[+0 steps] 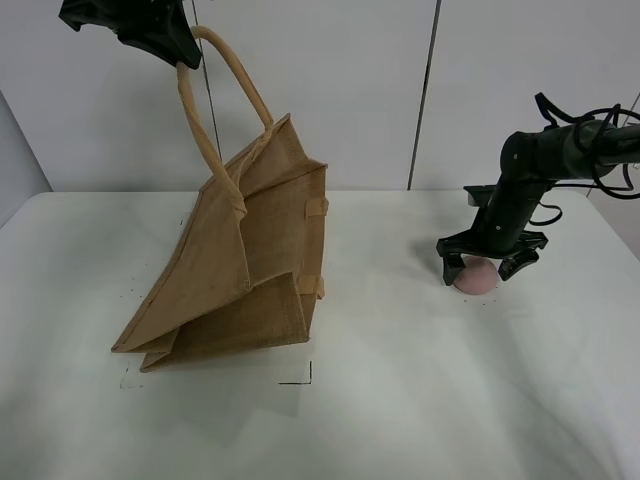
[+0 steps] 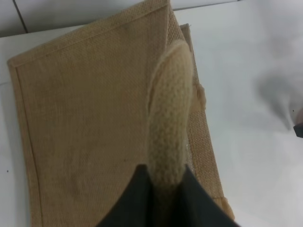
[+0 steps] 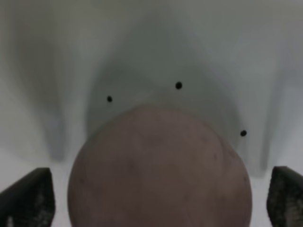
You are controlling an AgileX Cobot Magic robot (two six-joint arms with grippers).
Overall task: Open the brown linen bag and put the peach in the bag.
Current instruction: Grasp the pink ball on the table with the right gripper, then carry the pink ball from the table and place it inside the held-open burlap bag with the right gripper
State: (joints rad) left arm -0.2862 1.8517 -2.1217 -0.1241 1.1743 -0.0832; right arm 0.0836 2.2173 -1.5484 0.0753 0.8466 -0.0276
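While left hand pinches bag handle, right hand spread astride peach; we judge it soft, bruisable: grip flanks gently.

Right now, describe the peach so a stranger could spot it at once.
Start at the white table, then go to its right side, where the right gripper hangs open. The peach sits on the table between its jaws. It is small, round and dusty pink, unlike the big brown linen bag on the left.
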